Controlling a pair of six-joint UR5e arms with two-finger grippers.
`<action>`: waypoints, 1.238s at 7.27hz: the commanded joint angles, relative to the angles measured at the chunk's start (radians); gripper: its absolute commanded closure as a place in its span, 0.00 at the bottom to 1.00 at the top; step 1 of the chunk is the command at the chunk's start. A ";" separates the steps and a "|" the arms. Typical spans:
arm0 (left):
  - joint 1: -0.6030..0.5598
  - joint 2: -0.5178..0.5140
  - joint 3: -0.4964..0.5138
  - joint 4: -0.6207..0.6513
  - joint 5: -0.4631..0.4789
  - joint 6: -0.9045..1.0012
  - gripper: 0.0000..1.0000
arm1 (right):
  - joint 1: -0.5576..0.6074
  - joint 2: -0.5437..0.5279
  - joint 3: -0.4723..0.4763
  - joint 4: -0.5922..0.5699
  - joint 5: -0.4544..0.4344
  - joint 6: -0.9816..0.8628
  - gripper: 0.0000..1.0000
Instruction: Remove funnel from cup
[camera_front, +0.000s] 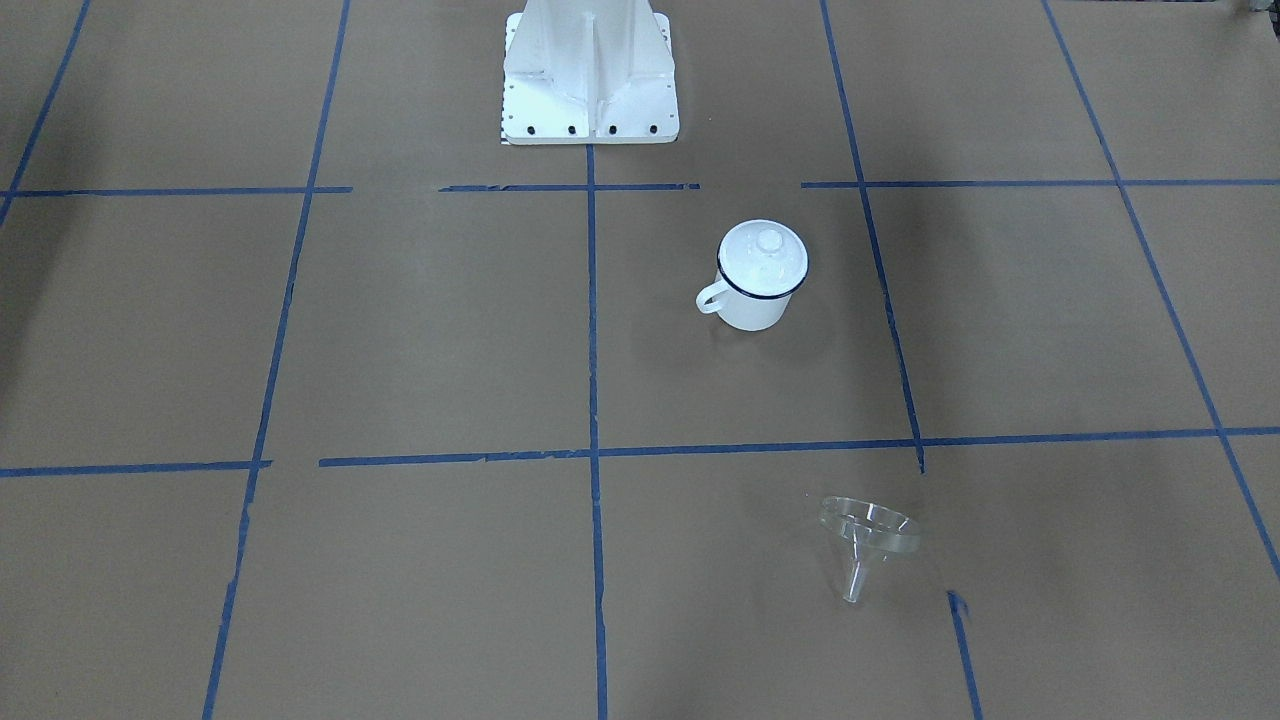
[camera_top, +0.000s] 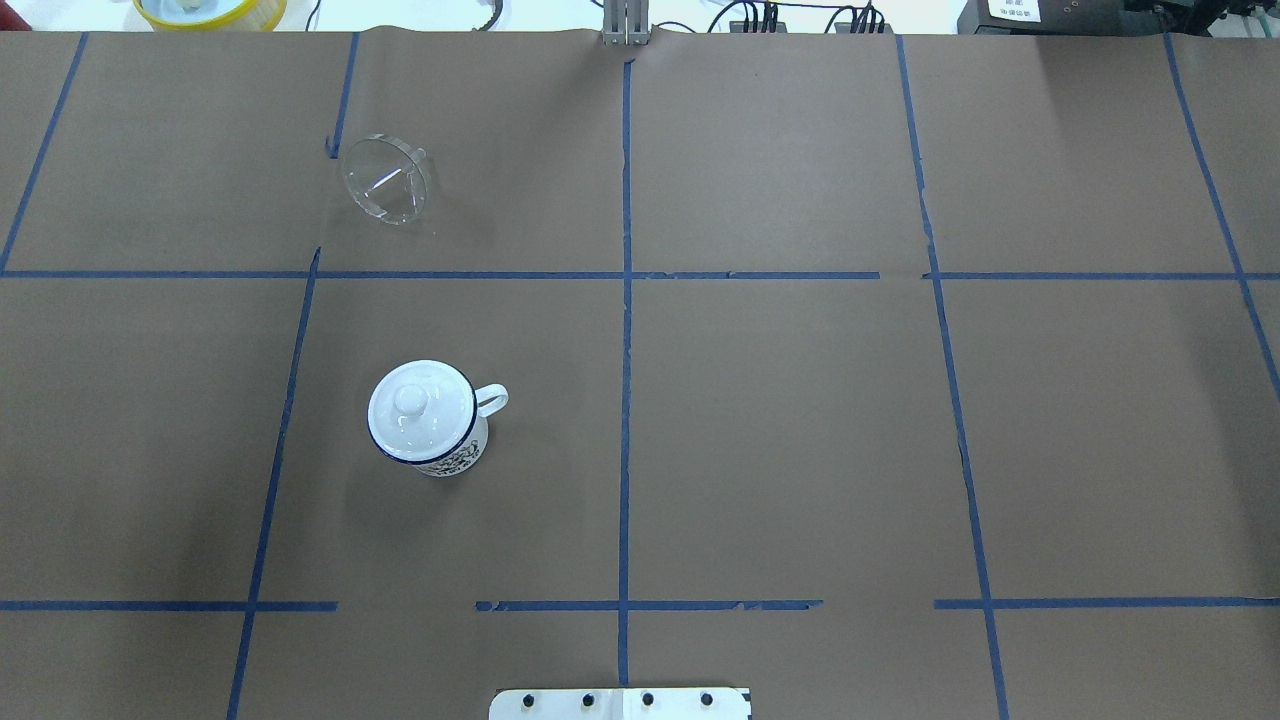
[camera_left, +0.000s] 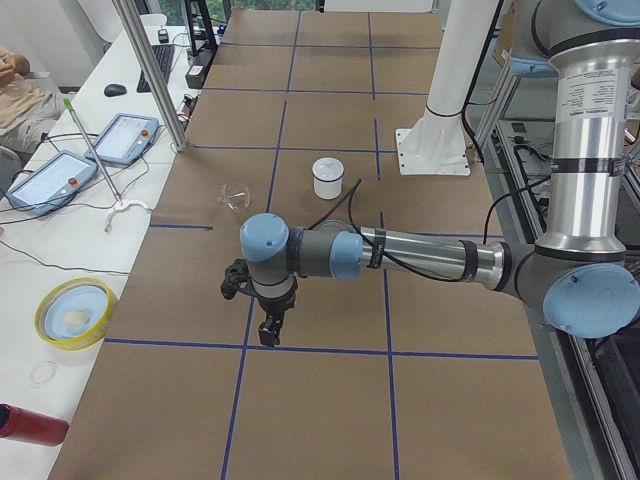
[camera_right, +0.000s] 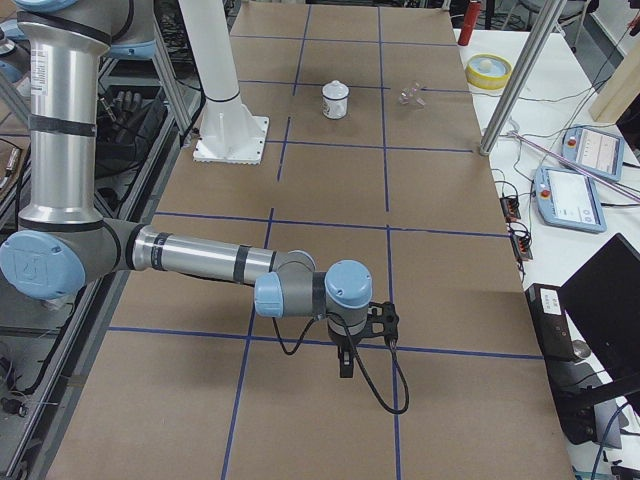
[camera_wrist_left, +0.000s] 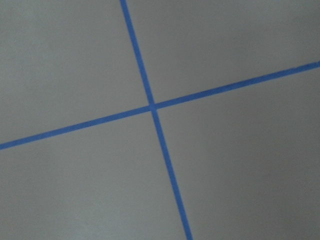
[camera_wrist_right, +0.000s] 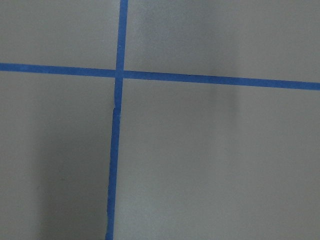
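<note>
Evidently removed, the small clear funnel (camera_front: 868, 535) lies tipped on the brown table (camera_front: 400, 350), apart from the white enamel mug (camera_front: 752, 300); left claw (camera_left: 268, 336) and right claw (camera_right: 345, 368) idle afar, both empty, whether open or shut impossible to tell.

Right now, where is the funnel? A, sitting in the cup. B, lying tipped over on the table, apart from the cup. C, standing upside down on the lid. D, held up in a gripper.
B: the funnel lies tipped on the table, spout pointing away from the cup, which stands apart from it with a lid on top.
</note>
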 joint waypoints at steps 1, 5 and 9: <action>-0.007 0.024 0.009 -0.030 0.000 0.007 0.00 | 0.000 0.000 0.000 0.000 0.000 0.000 0.00; -0.009 0.013 0.012 -0.035 -0.052 -0.092 0.00 | 0.000 0.000 0.000 0.000 0.000 0.000 0.00; -0.001 0.006 0.048 -0.064 -0.049 -0.085 0.00 | 0.000 0.000 0.000 0.000 0.000 0.000 0.00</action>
